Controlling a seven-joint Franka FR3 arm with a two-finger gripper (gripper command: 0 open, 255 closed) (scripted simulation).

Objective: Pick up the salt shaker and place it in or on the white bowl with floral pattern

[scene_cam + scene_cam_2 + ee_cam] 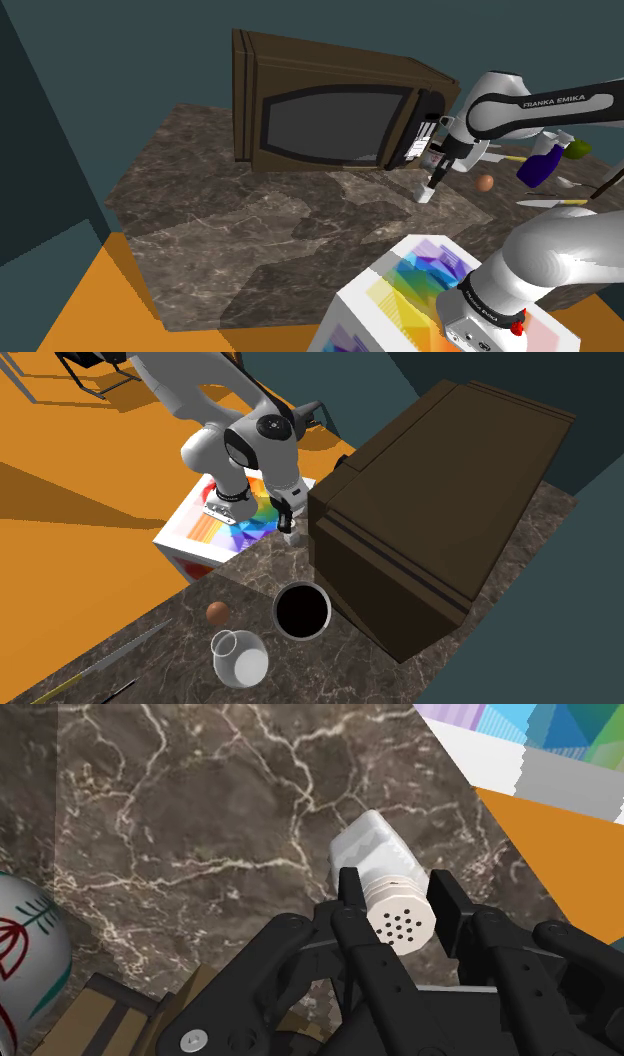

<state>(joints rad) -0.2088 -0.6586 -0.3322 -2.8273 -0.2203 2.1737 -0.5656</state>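
Salt shaker [375, 854] is pinched at its perforated cap between the hand's [395, 886] two fingers, near the microwave [330, 110].

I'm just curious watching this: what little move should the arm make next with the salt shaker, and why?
Probably lift straight up. The gripper seems to clasp the salt shaker by its cap, low at the counter, and the patterned bowl stands apart from it, so it likely needs height first.

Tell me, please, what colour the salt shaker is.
The salt shaker is white, its round cap pierced with small dark holes; the wrist view shows it best.
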